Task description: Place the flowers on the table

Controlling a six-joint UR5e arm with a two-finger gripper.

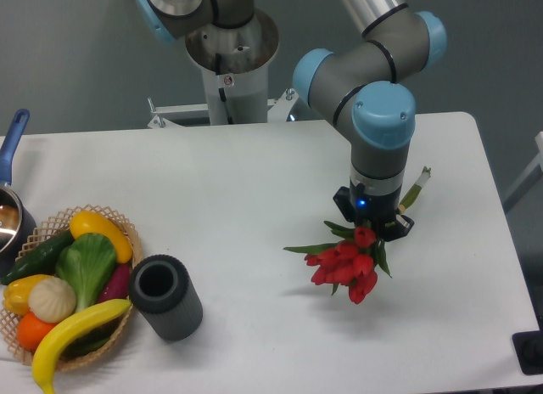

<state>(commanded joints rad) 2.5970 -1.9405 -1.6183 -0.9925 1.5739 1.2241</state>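
Note:
A bunch of red tulips (346, 267) with green leaves and a pale stem end (416, 188) is held in my gripper above the white table (254, 182) at the right. My gripper (373, 220) points straight down over the stems, just behind the red heads. Its fingers are closed on the stems. The flower heads point toward the front left, and the stem end sticks out to the back right.
A wicker basket (127, 233) with toy vegetables and a banana sits at the front left. A dark grey cylinder (165, 297) stands beside it. A pot with a blue handle (13, 139) is at the left edge. The robot base (229, 63) stands behind the table.

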